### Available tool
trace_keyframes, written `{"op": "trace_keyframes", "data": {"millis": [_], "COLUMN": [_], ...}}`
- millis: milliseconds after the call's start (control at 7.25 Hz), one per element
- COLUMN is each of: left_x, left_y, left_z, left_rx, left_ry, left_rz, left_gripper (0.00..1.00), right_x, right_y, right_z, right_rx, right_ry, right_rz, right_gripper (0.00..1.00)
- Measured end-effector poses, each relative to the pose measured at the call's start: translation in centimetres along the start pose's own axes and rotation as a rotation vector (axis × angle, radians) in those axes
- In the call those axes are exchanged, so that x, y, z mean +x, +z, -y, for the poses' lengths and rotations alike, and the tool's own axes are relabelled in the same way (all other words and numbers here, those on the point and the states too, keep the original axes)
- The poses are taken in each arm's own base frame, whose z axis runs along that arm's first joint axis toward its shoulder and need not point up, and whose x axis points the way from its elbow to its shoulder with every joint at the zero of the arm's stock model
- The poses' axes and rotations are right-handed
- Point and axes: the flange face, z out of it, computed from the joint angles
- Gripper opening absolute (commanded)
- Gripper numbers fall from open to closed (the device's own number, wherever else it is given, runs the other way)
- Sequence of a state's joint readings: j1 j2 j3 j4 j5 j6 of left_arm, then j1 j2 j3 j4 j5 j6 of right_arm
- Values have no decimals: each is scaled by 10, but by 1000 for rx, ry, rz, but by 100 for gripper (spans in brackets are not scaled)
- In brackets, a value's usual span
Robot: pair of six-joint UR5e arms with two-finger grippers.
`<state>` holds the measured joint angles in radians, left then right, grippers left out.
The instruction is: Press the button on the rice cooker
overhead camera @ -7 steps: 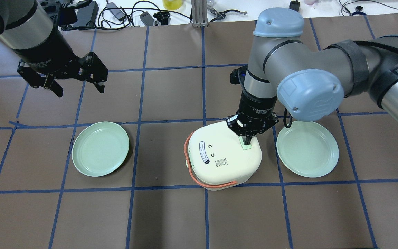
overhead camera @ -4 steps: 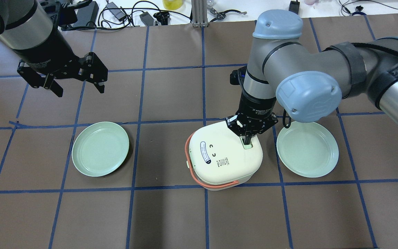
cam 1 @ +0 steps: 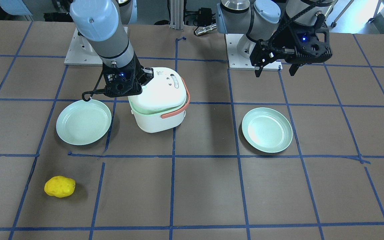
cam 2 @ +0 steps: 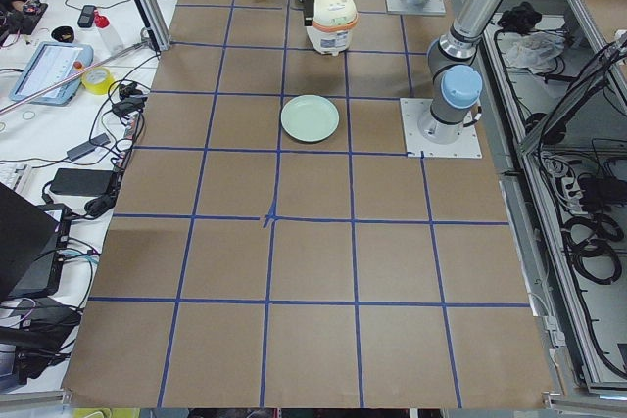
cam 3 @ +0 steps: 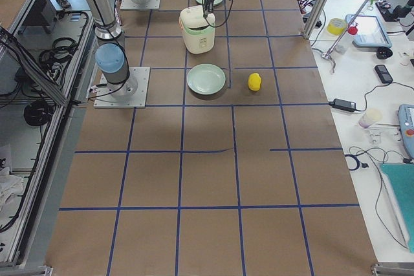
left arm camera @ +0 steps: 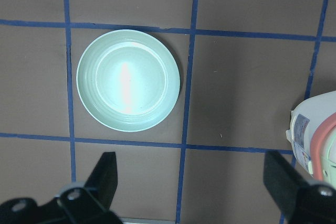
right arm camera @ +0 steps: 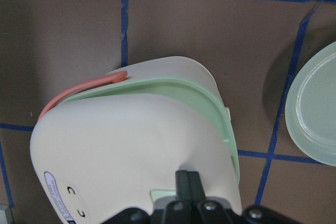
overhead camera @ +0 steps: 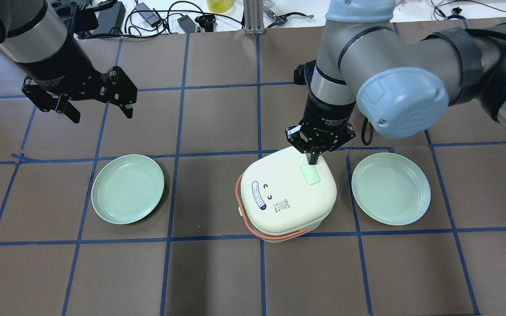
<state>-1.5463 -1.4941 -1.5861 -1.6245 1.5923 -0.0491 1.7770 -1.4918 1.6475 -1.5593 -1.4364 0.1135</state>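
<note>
The white rice cooker (overhead camera: pixel 286 197) with an orange handle stands mid-table. Its pale mint-green button (overhead camera: pixel 310 174) lies uncovered on the lid's top, near the edge towards the right plate. My right gripper (overhead camera: pixel 313 160) is shut and empty, its fingertips just behind the button, above the lid's far edge. In the right wrist view the shut fingers (right arm camera: pixel 187 182) hang over the lid, a bit of the button (right arm camera: pixel 163 195) beside them. The lid (cam 1: pixel 158 87) stands slightly ajar, showing a green rim (right arm camera: pixel 210 103). My left gripper (overhead camera: pixel 102 115) is open and empty, far to the left.
One pale green plate (overhead camera: pixel 128 188) lies left of the cooker and another (overhead camera: pixel 391 188) right of it. A yellow lumpy object (cam 1: pixel 59 186) lies towards the operators' side. Cables and gear lie beyond the table's far edge (overhead camera: pixel 182 19).
My right gripper has lifted off the button and drawn back towards the lid's far edge. The button is now uncovered and the lid has sprung up a little. The left arm has not moved.
</note>
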Motion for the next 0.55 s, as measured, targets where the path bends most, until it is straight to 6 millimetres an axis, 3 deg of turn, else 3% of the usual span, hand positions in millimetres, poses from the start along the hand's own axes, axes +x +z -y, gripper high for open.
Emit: {"op": "trace_keyframes", "data": {"millis": [276, 414, 552], "left_x": [0, 0, 0], "left_y": [0, 0, 0], "left_z": [0, 0, 0], "left_rx": [0, 0, 0], "left_ry": [0, 0, 0], "left_rz": [0, 0, 0], "left_gripper": [100, 100, 100], "right_x": [-2, 0, 8], "right_y": [-57, -84, -104], "right_z": [0, 1, 4], "right_rx": [47, 94, 137], "right_ry": [17, 21, 32], "right_rz": [-7, -22, -52], "right_gripper": [88, 100, 100]}}
